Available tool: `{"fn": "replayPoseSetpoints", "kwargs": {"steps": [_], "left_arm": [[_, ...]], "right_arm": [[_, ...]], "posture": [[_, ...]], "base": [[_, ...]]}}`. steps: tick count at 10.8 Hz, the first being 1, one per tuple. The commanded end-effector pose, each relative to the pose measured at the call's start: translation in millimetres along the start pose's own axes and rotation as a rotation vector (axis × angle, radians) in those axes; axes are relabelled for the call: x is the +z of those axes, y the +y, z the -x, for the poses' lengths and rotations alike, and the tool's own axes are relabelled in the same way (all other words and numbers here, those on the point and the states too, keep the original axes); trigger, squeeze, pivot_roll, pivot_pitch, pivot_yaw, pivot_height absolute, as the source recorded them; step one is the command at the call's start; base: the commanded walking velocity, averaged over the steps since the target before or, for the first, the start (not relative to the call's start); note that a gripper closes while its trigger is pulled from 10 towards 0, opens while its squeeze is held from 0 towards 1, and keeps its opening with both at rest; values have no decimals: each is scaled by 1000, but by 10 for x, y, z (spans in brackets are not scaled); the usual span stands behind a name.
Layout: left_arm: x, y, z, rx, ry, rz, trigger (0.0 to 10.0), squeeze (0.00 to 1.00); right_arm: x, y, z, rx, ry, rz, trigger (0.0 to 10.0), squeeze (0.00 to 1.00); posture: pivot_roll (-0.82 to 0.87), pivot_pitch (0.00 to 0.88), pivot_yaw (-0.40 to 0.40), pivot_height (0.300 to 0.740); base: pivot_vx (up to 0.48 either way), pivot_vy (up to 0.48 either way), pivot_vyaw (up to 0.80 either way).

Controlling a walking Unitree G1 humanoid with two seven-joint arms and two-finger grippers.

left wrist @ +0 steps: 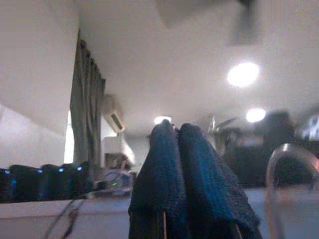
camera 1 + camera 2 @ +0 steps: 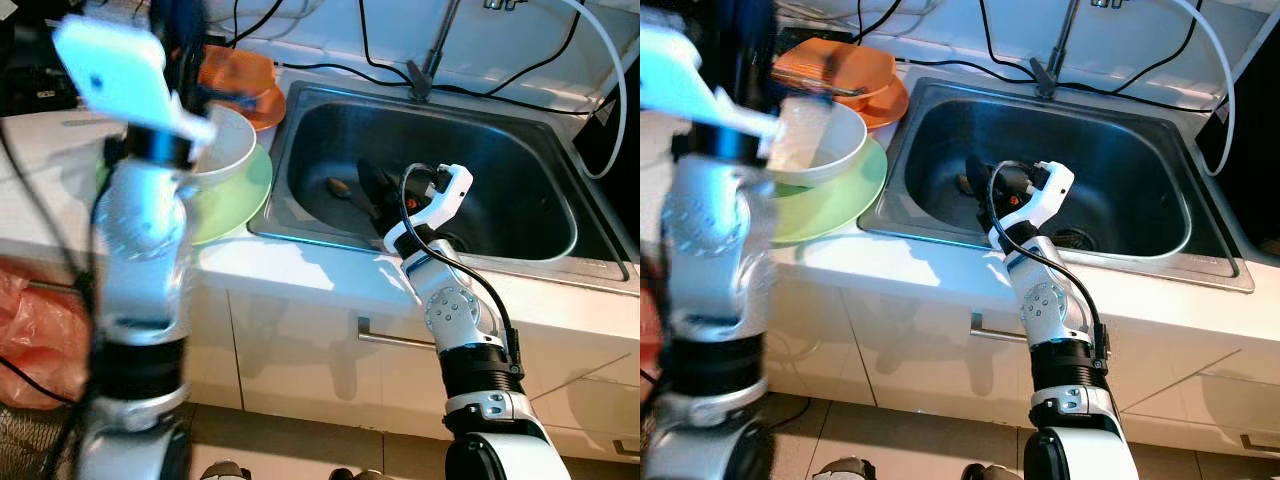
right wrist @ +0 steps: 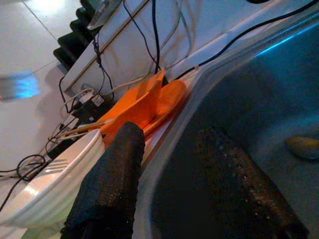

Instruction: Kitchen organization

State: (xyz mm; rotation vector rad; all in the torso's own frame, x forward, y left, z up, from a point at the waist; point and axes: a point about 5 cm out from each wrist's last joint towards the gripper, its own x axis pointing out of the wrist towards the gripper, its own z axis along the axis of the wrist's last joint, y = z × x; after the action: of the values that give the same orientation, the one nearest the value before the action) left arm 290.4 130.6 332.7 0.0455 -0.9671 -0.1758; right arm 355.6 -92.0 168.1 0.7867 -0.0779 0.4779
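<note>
right hand (image 3: 184,189) held level above stainless steel sink basin (image 2: 520,170), fingers apart, empty. small brownish object (image 2: 338,187) on basin floor, blurred. left hand (image 1: 187,184) raised, fingers pressed together. white bowl (image 2: 232,145) on green plate (image 2: 240,200), white tabletop (image 2: 300,262).

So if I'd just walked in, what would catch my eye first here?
Probably the robot's right gripper, pointing sideways above the steel sink with its black fingers spread open. Next, the left gripper, raised high and blurred, fingers pressed together, over a white bowl on a green plate left of the sink. Behind them sit bright orange dishes.
</note>
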Motion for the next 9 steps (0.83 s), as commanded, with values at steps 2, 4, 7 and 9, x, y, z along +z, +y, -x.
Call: {"fn": "replayPoseSetpoints", "kwargs": {"steps": [2,4,7,9], "left_arm": [[66,-75,-62,25,-54,151,0,0],[-147,-106,27,75,38,320,10000,0],[-403,-121,189,121,143,498,10000,0],[-555,-169,312,158,202,620,10000,0]], "right_arm": [[16,-55,31,-25,-14,12,10000,0],[25,-68,37,-37,-22,11,10000,0],[54,-119,43,-76,-41,-24,10000,0],[70,-159,43,-104,-55,-88,10000,0]], "posture": [[150,74,-102,740],[143,72,-97,740],[142,76,-98,740],[141,83,-99,740]], "base": [[0,0,0],[0,0,0],[0,0,0],[0,0,0]]}}
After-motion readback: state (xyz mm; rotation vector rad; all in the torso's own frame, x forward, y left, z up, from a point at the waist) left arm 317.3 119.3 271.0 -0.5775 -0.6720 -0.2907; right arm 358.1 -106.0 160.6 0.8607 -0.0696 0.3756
